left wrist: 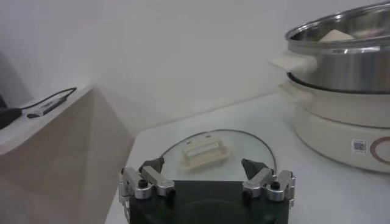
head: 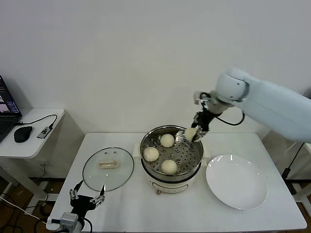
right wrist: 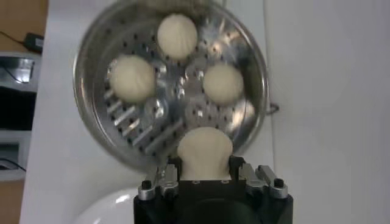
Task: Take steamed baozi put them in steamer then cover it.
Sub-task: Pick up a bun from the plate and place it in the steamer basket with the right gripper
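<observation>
The steamer (head: 194, 171) stands mid-table, its perforated tray (right wrist: 152, 119) holding three baozi (head: 167, 141) (head: 151, 154) (head: 169, 167). My right gripper (head: 193, 134) is shut on a fourth baozi (right wrist: 204, 152) and holds it over the steamer's far right rim. The three loose baozi also show in the right wrist view (right wrist: 177, 35) (right wrist: 131, 78) (right wrist: 223, 83). The glass cover (head: 108, 168) with its cream handle (left wrist: 206, 151) lies flat on the table, left of the steamer. My left gripper (head: 87, 195) is open, raised over the table's front left, just short of the cover.
A flat white plate (head: 236, 181) lies right of the steamer. A side table (head: 26, 141) at the left carries a mouse, a cable and a laptop edge. The steamer's side handle (left wrist: 292, 61) and base (left wrist: 341, 131) stand right of the cover in the left wrist view.
</observation>
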